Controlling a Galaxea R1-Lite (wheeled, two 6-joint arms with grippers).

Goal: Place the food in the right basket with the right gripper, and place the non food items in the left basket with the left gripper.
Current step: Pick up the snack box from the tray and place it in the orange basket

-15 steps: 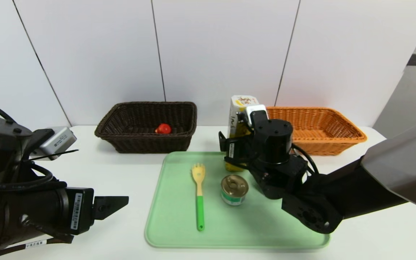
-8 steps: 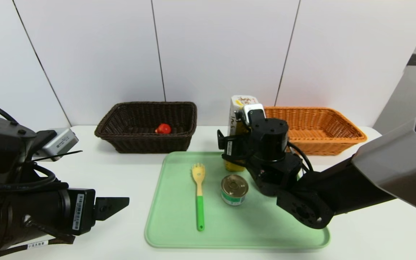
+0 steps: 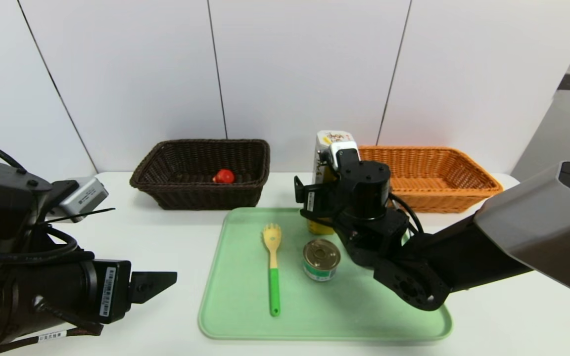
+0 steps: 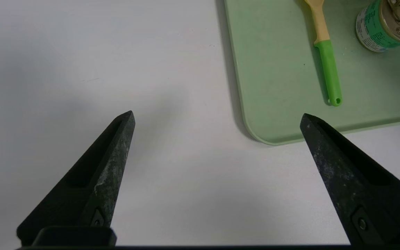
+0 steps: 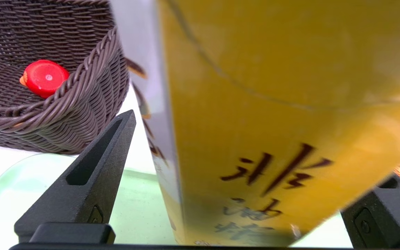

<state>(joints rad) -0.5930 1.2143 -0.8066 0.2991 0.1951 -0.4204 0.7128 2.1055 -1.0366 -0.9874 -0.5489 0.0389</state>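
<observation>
**Right claw around the yellow carton, jaws wide, no grip yet**

You've got the right gripper point(image 5: 221, 180) level at the back edge of the green tray point(image 3: 245, 296), its pointed fingers point(image 5: 96, 166) spread apart with the carton point(image 5: 273, 121) between them. There's a visible gap on the near finger's side; the far finger is mostly hidden behind the carton, so contact there can't be confirmed. Nothing clamped.

The carton: tall, upright, mustard-yellow faces with dark brown Chinese characters, one pale grey-white panel along the edge, white printed top. From the head camera it stands at the tray's far edge, between the two baskets.

The tin point(image 3: 321, 259) sits upright mid-tray: gold pull-tab lid, green-white label. Just beside it lies the pasta fork point(image 3: 273, 269), pale wooden head toward the baskets, green handle toward you.

The red duck point(image 3: 224, 176) is already in the dark brown basket point(image 3: 166, 193). The orange basket point(image 3: 468, 195) is behind the right arm, rear right of the table point(image 3: 156, 237).

The left gripper point(image 4: 217, 121) hangs over bare table off the tray's near-left corner, jaws fully spread, holding nothing.
</observation>
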